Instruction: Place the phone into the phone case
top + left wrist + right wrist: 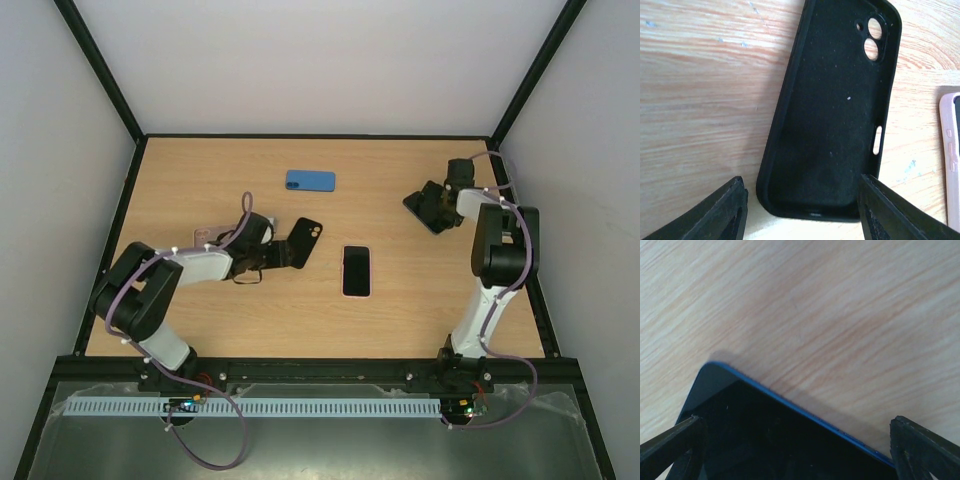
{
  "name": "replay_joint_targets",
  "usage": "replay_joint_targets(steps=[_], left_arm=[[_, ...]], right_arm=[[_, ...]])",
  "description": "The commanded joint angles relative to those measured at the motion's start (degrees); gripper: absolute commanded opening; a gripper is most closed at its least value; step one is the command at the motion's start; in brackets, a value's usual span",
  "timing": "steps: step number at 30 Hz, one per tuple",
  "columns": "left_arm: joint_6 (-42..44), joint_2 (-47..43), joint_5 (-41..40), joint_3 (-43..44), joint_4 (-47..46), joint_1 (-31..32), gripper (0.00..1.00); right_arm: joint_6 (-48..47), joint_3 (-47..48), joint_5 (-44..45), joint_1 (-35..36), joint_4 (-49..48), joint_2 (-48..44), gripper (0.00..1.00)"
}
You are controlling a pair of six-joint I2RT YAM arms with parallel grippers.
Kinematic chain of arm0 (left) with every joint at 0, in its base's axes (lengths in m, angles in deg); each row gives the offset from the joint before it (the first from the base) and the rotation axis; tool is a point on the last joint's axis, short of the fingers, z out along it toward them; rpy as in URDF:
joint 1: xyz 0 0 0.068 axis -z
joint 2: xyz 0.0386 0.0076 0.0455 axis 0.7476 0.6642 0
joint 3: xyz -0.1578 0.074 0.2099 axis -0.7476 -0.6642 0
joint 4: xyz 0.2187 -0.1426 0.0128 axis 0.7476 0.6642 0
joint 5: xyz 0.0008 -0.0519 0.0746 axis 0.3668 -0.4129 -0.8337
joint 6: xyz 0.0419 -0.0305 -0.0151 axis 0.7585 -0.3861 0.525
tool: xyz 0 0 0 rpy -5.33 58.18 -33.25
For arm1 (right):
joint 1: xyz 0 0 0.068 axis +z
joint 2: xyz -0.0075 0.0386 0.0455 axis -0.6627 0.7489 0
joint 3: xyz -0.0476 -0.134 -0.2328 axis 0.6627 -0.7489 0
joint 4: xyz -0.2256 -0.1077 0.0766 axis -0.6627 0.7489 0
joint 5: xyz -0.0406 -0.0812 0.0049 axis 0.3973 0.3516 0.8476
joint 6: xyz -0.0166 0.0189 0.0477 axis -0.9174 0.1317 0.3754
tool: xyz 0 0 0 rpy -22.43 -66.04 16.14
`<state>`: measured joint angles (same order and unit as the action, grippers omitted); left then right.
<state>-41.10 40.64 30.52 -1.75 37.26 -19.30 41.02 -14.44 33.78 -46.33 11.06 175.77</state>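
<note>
A black phone case (306,243) lies hollow side up left of centre; its camera holes (871,39) point away from me. My left gripper (283,256) is open, its fingers (725,210) standing either side of the case's (830,115) near end without pinching it. A phone with a pink rim (356,271) lies screen up just right of the case, and its edge (951,165) shows in the left wrist view. At the far right, my right gripper (432,205) is open wide, straddling a corner of a blue-edged phone (765,440) with a dark screen.
A blue case (310,180) lies at the back, centre left. A small pink object (204,237) shows beside the left arm's forearm. Black frame posts and white walls enclose the wooden table (400,320).
</note>
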Motion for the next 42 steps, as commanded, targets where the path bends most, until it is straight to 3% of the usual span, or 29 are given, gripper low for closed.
replay_joint_targets(steps=[1, 9, 20, 32, 42], left_arm=[[-1.3, -1.2, 1.9, -3.3, 1.6, 0.4, 0.61], [-2.8, -3.2, 7.1, -5.1, -3.0, 1.3, 0.6], [1.2, -4.0, -4.7, 0.0, 2.0, 1.3, 0.67], [2.3, 2.1, -6.9, 3.6, 1.4, 1.8, 0.67], [1.3, 1.5, -4.9, 3.1, 1.5, 2.8, 0.67]], right_arm=[[0.9, -6.5, -4.5, 0.4, 3.9, -0.9, 0.94], [-1.4, -8.0, -0.3, 4.3, 5.7, -1.6, 0.87], [-5.4, -2.4, 11.6, 8.9, 9.7, 3.1, 0.91], [-7.6, -4.5, 6.8, 9.8, 9.1, 2.1, 0.98], [-6.0, -7.2, 5.3, 10.9, 8.6, 0.3, 0.91]])
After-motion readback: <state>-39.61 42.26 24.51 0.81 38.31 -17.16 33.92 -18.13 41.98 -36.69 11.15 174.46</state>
